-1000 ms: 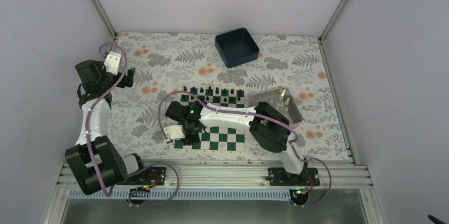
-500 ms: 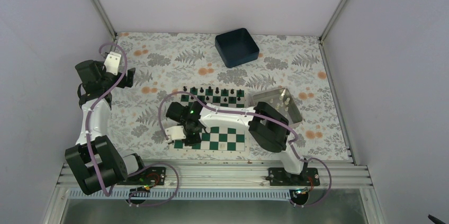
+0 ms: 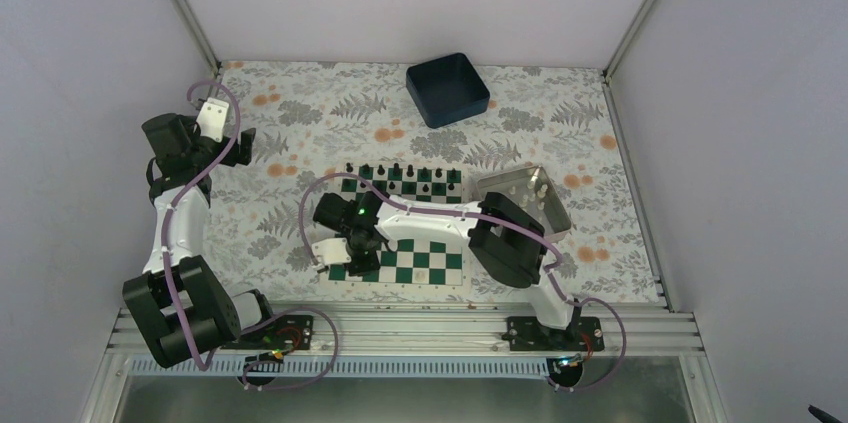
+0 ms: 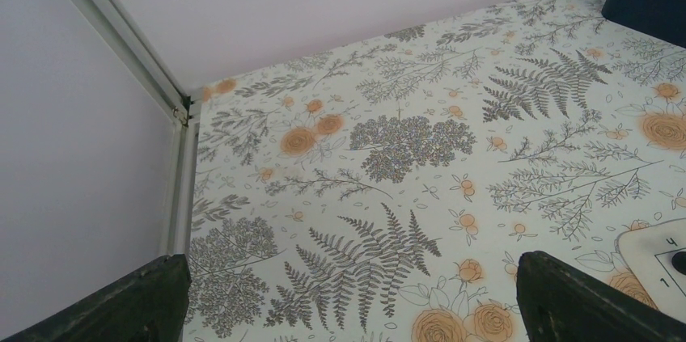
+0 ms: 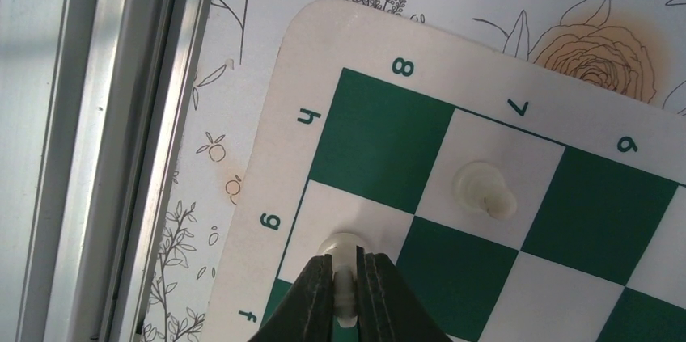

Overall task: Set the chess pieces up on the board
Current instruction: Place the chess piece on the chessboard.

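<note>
The board lies mid-table, green and white with a cream border. My right gripper is shut on a white chess piece whose base rests on the white square in row g, near the board's front left corner. A second white piece stands alone on the white square one column over. In the top view the right gripper hangs over that corner. My left gripper is open and empty above the flowered cloth, far left of the board; a corner of the board shows at its right.
Black pieces line the board's far rows. A silver tray holding white pieces lies right of the board. A dark blue bin stands at the back. The metal rail runs along the near table edge, close to the board's corner.
</note>
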You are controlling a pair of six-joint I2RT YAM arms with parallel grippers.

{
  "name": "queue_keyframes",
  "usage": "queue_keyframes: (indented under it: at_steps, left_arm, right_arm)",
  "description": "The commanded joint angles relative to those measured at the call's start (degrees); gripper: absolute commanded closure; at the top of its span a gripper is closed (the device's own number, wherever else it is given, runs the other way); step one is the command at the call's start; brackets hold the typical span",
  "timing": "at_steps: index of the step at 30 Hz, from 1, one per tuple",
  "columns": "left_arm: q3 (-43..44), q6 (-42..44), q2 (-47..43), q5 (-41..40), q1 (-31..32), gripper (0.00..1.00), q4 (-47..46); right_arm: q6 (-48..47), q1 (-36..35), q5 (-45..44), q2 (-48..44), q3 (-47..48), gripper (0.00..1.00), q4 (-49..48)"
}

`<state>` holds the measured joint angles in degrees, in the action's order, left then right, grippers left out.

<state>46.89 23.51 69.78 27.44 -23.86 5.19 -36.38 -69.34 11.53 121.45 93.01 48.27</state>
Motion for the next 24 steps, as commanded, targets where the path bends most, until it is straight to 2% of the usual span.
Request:
queue_keyframes:
  at_steps: [1,8,13,16,20,24]
  left_arm:
    - [-0.23,0.22,0.09,0.51,-0.09,0.0,-1.17]
    - [-0.2,0.22,-0.08,0.58,-0.14,0.0,-0.98]
    - [0.11,0.22,0.01,0.49,-0.14,0.0,-0.99]
    - [0.38,0.18,0.04,0.47,-0.14,0.0,-0.94]
    - [0.54,0.22,-0.07,0.27,-0.14,0.0,-0.88]
    - [0.42,0.22,-0.38,-0.05,-0.14,0.0,-1.01]
  right_arm:
    - [-0.04,-0.4,1.45,1.32,0.95,0.9,-0.13]
    - [0.17,-0.44,1.0,1.1,1.03,0.84,-0.37]
    - [0.88,-0.07,1.24,-1.31,1.32,0.67,-0.47]
    - [1.28,0.97,-0.27,-3.36,1.4,0.62,0.35]
    - [2.06,4.81,-2.3,-9.65,0.86,0.61,1.41]
    - [3.04,13.87,-4.37,-17.58,0.13,0.61,3.04]
